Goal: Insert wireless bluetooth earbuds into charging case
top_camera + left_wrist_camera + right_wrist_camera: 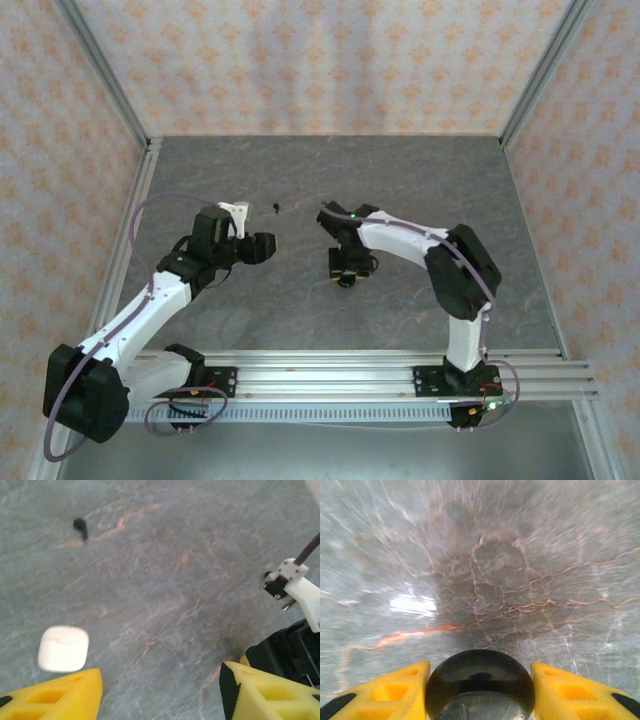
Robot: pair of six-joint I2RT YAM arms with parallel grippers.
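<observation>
I'm watching my right gripper (480, 666) pinching a glossy black rounded case (479, 687) between both fingers. My left gripper (159, 675) is hanging open, gripping nothing. A white case (63, 648) is lying just beyond it, with a black earbud (81, 527) farther out on the table (200, 580).

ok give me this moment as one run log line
left hand: open, nothing held | right hand: shut on black case | white case: on table by left finger | black earbud: loose on table

1 black earbud (80, 527) lay on the table (200, 605), a rounded white case (63, 648) well apart. A glossy black case (480, 682) sat in the right gripper (480, 690).
</observation>
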